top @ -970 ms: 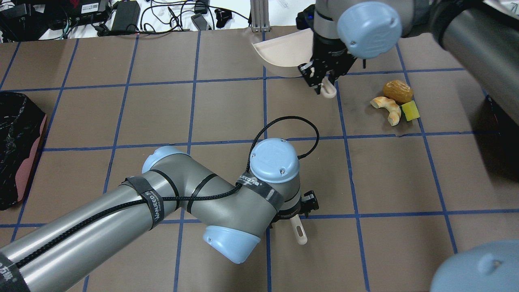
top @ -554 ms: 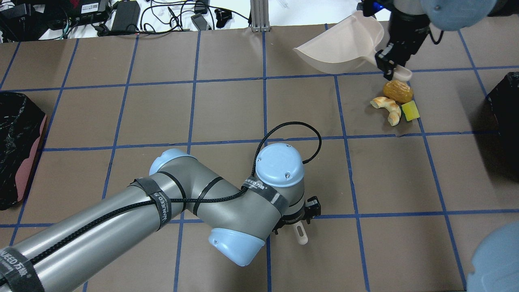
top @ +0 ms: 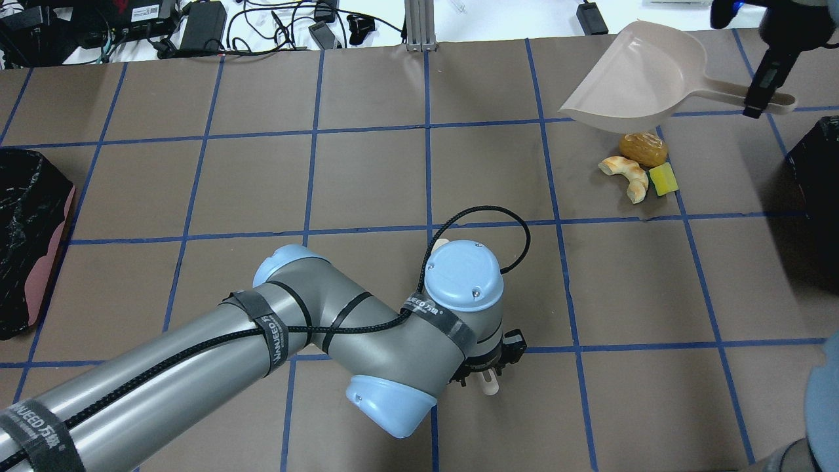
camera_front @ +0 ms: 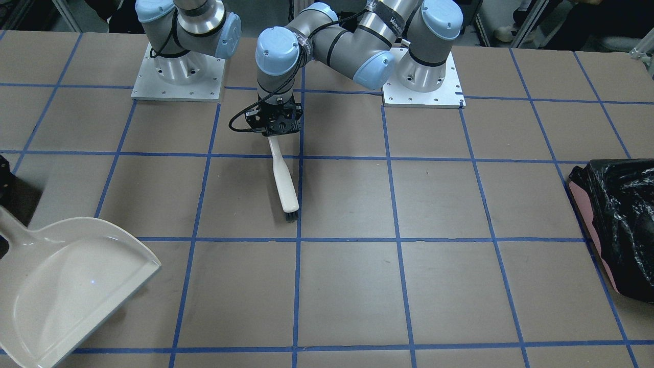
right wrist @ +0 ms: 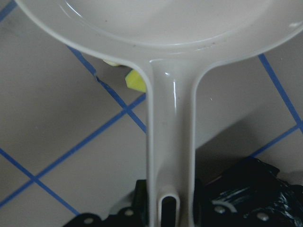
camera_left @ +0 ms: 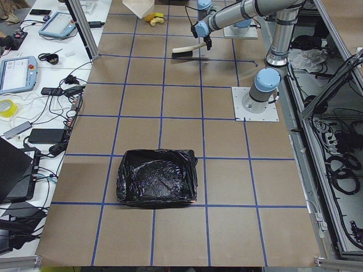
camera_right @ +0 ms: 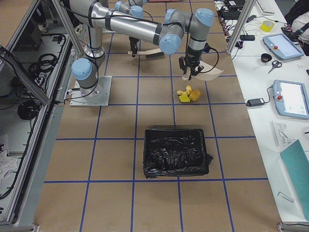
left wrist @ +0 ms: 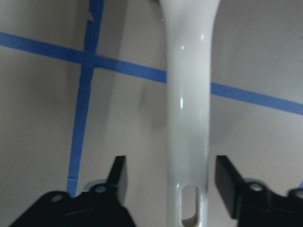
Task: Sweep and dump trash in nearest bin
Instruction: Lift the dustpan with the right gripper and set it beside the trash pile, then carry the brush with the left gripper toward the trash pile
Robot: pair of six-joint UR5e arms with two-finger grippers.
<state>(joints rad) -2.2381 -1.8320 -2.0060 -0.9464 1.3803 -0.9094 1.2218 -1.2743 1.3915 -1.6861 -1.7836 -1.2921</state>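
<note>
The trash lies in a small pile: an orange-brown bun [top: 643, 148], a pale croissant piece [top: 626, 174] and a yellow-green sponge [top: 663, 179]. It also shows in the exterior right view [camera_right: 187, 94]. My right gripper [top: 761, 98] is shut on the handle of a beige dustpan [top: 639, 75], held tilted in the air just beyond the pile. The black bin [top: 816, 164] is at the right edge, near the pile. My left gripper [left wrist: 173, 175] is open, its fingers [left wrist: 118, 177] astride the handle of a white brush [camera_front: 286, 189] that lies on the table.
A pink bin lined with a crinkly black bag [top: 26, 242] stands at the far left edge. Cables and electronics [top: 196, 26] lie beyond the table's far edge. My left arm [top: 229, 354] stretches across the near-left table.
My right arm has carried the dustpan to the right, past the trash, and turned it. My left gripper has shifted slightly right over the brush handle. The trash has not moved.
</note>
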